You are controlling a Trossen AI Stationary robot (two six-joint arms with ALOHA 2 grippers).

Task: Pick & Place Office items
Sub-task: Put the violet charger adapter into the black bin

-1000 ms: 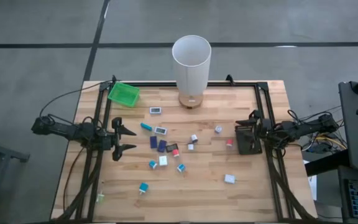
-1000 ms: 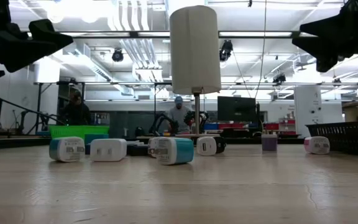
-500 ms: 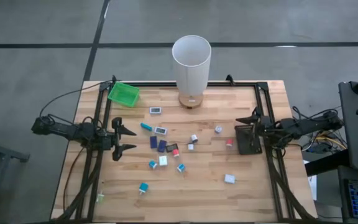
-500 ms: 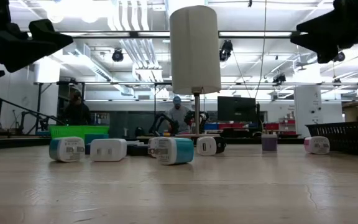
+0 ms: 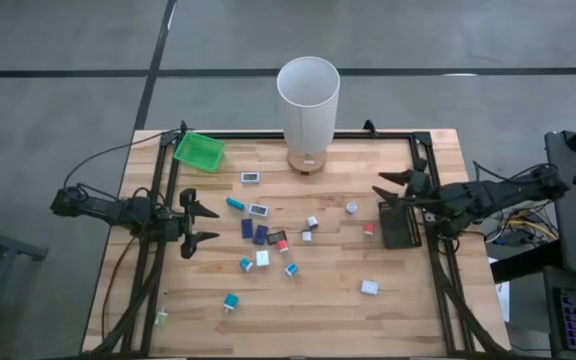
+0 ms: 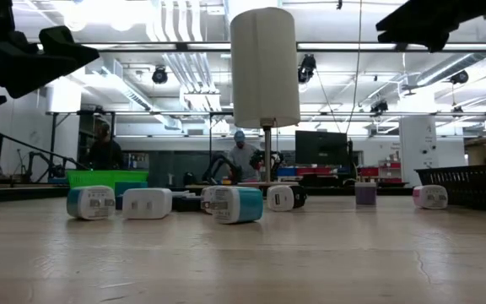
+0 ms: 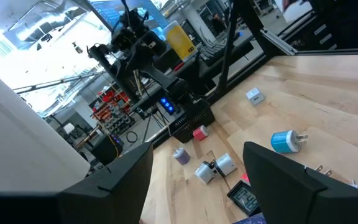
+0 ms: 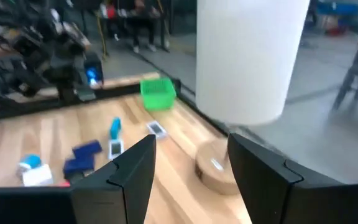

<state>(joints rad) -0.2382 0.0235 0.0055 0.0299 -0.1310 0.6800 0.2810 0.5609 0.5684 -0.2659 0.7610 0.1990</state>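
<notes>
Right now my right gripper (image 5: 385, 185) hangs in the air above the far end of the black tray (image 5: 400, 225) at the right edge of the tabletop (image 5: 368, 320), its two fingers parted with nothing between them. Just left of that tray sit a small red-and-white piece (image 5: 368, 230) and, a little farther from me, a grey piece (image 5: 351, 208).

My left gripper (image 5: 203, 222) waits in the air at the left edge of the tabletop, jaws spread wide and empty, pointing toward the middle.

Between the two grippers the office items (image 5: 268, 238) lie scattered across the wood: two dark blue rectangles (image 5: 253, 231) side by side, a flat dark piece with red (image 5: 278, 242) beside them, a white block (image 5: 263, 258), and teal bits (image 5: 245, 264) around these. A teal stick (image 5: 234, 202) and two flat labelled rectangles (image 5: 251, 178) lie toward the far side. A white block (image 5: 369, 288) sits alone near the right front, and a teal plug (image 5: 231, 301) lies near the left front.

At the far edge, centre, stands the tall white cylinder (image 5: 308, 95) on its wooden base. The green tray (image 5: 199, 150) rests at the far left corner. People show in the room beyond the tabletop in the low view.
</notes>
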